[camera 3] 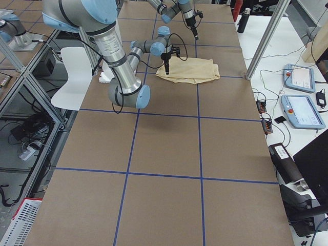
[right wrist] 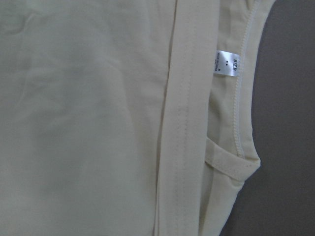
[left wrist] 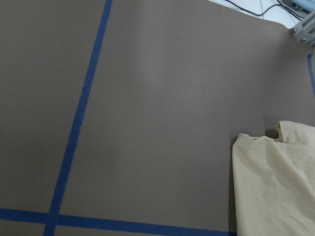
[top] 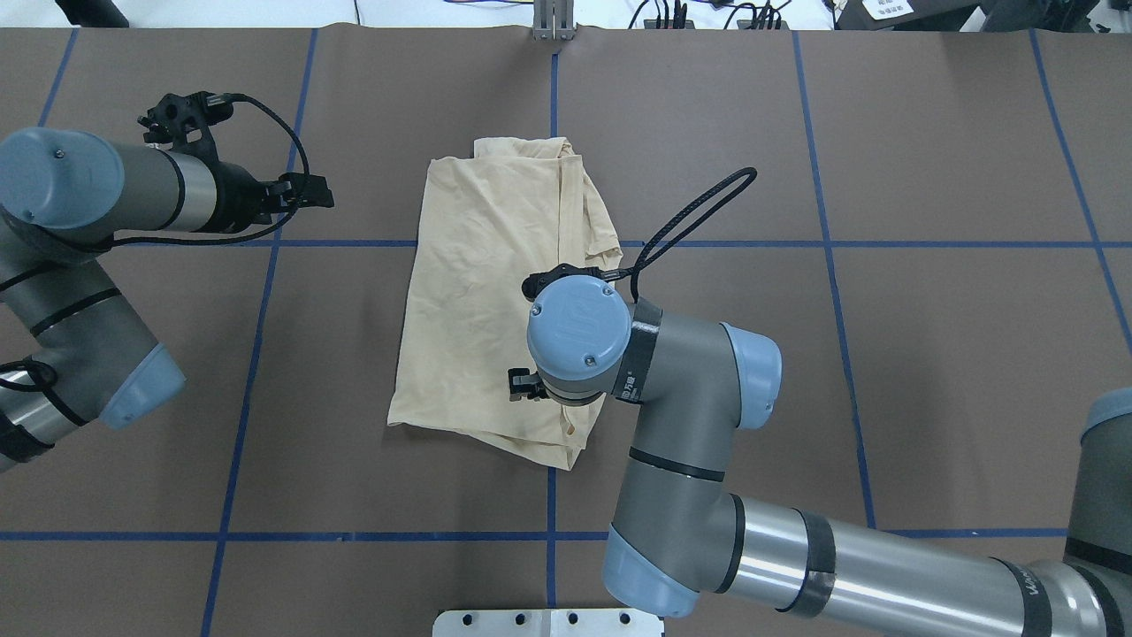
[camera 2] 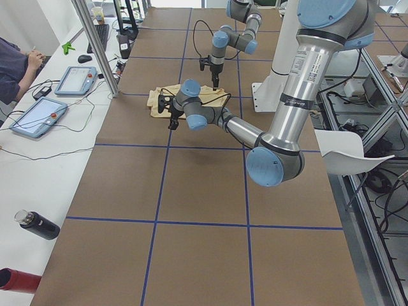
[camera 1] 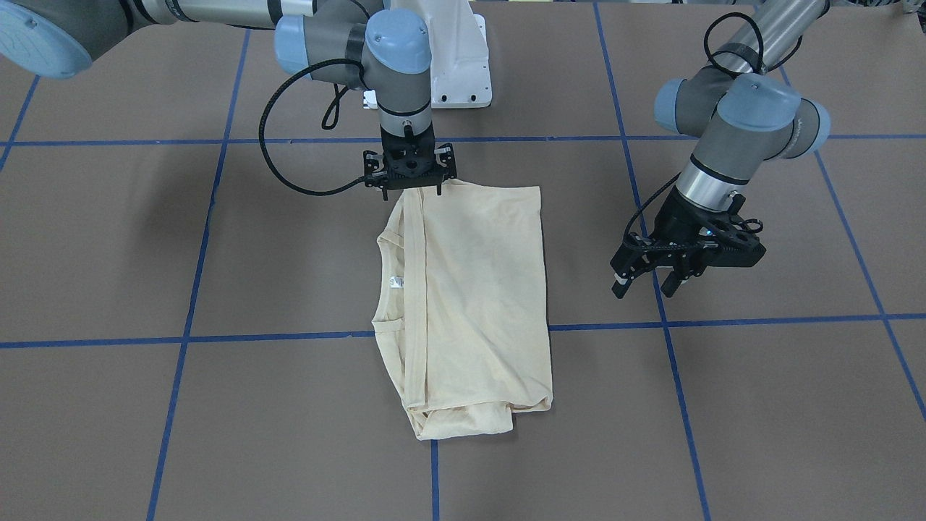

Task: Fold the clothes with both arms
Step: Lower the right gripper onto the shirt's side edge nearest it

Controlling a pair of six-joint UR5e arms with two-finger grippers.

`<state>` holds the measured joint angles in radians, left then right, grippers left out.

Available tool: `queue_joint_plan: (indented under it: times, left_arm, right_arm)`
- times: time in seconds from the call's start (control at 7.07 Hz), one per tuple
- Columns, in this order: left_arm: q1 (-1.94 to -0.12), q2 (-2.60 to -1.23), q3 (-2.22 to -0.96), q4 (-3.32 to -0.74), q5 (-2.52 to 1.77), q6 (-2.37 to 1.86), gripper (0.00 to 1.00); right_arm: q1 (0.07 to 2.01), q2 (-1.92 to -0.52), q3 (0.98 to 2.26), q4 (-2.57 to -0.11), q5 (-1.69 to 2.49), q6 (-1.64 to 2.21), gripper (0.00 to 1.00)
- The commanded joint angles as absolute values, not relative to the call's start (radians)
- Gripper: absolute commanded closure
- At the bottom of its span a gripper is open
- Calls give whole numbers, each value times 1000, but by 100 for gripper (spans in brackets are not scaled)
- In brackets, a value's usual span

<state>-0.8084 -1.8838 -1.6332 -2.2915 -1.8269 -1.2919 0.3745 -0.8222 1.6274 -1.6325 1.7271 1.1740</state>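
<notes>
Two claws are noted. The right claw (camera 1: 411, 192) stands spread and points down at the base-side edge of the T-shirt (camera 1: 477, 289); whether it touches the cloth cannot be told. The left claw (camera 1: 644, 288) is spread, holds nothing and hangs over bare worktop (camera 1: 723, 405), well apart from the garment. The T-shirt lies folded at mid-worktop across a blue tape line (camera 1: 275, 337), with its collar and white neck tag (camera 1: 395, 283) exposed.

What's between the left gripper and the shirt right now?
Only bare table crossed by a blue tape line separates the left gripper from the shirt; the overhead view shows it.
</notes>
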Motion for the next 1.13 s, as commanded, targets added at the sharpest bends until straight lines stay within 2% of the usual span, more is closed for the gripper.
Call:
queue_joint_plan:
  times: [0.0, 0.99]
  left_arm:
    - [-807, -1882, -1634, -2292, -1827, -1293, 0]
    - [-801, -1887, -1623, -2292, -1825, -1296, 0]
  right_arm:
    - [359, -830, 1588, -1634, 1720, 1128, 0]
    - [345, -864, 1601, -1696, 1736, 1124, 0]
